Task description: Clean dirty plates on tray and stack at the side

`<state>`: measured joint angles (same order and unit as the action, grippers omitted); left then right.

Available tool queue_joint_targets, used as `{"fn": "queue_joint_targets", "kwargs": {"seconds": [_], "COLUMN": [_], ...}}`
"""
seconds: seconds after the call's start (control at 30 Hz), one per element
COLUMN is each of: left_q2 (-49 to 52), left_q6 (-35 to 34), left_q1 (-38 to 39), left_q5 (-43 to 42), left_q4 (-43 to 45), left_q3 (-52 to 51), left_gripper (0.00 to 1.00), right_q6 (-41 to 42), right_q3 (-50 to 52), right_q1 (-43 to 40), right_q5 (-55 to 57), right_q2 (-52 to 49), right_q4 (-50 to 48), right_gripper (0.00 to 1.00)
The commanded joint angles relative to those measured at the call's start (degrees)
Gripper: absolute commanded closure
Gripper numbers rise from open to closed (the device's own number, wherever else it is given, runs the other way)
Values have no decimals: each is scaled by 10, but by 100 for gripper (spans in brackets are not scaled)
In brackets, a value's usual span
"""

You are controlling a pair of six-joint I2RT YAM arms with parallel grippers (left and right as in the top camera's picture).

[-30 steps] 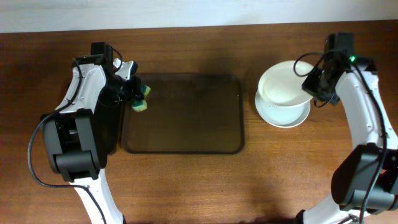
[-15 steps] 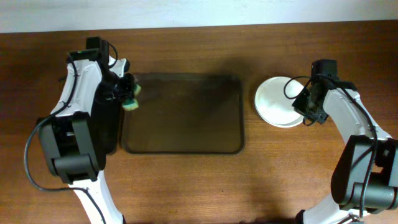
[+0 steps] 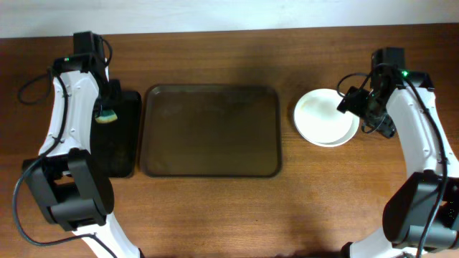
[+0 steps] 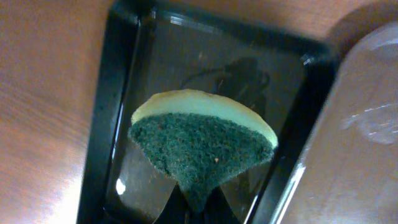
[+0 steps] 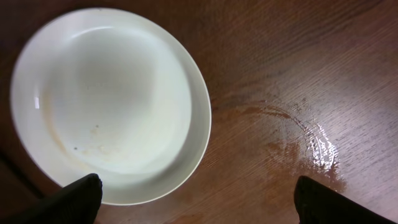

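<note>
The left gripper pinches a wedge-shaped sponge, coarse green scrub face on yellow foam, over the narrow glossy black tray. At its 3 o'clock lies the brown rounded-rectangular tray. At that tray's 3 o'clock, smooth round white plates sit stacked, slightly offset, on the woodgrain table. The right gripper is spread wide at the stack's 3 o'clock edge.

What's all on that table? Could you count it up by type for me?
trays: 2, a large brown tray and a narrow black tray
plates: 2 visible, stacked; more may hide beneath
sponge: 1, in the left pincer
total: 5 seen
</note>
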<state>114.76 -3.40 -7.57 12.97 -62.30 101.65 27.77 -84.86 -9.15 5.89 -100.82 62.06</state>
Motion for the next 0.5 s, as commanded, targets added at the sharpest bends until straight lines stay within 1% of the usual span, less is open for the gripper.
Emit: {"fn": "queue_joint_targets", "kwargs": {"seconds": [0.0, 0.03, 0.13, 0.2, 0.23, 0.3, 0.37, 0.4, 0.47], "left_q2": [-1, -1, -1, -1, -1, -1, -1, -1, -1], "left_q6": [-11, -11, -11, -11, -11, -11, -11, -11, -11], "left_q1": [-6, -6, -6, -6, -6, -6, -6, -6, -6], "left_q5": [12, 12, 12, 12, 12, 12, 12, -2, -10], "left_q4": [35, 48, 65, 65, 66, 66, 66, 66, 66], "left_q3": [-59, -74, -97, -102, -102, -102, -102, -102, -102], "left_gripper": [99, 97, 81, 55, 41, 1, 1, 1, 1], "right_q6": [-10, -10, -10, -13, -19, -21, -35, -38, -49], "right_q3": [-19, -20, -20, -27, -37, -65, -101, -119, -155], "right_q1": [-2, -2, -2, -2, -2, -2, -2, -2, -2], "right_q5": [-1, -1, -1, -1, -2, -1, -1, -1, -1], "right_q2": [21, 21, 21, 21, 23, 33, 50, 64, 107], "right_q4": [5, 6, 6, 13, 22, 50, 85, 103, 137], "right_gripper": [2, 2, 2, 2, 2, 2, 2, 2, 2]}}
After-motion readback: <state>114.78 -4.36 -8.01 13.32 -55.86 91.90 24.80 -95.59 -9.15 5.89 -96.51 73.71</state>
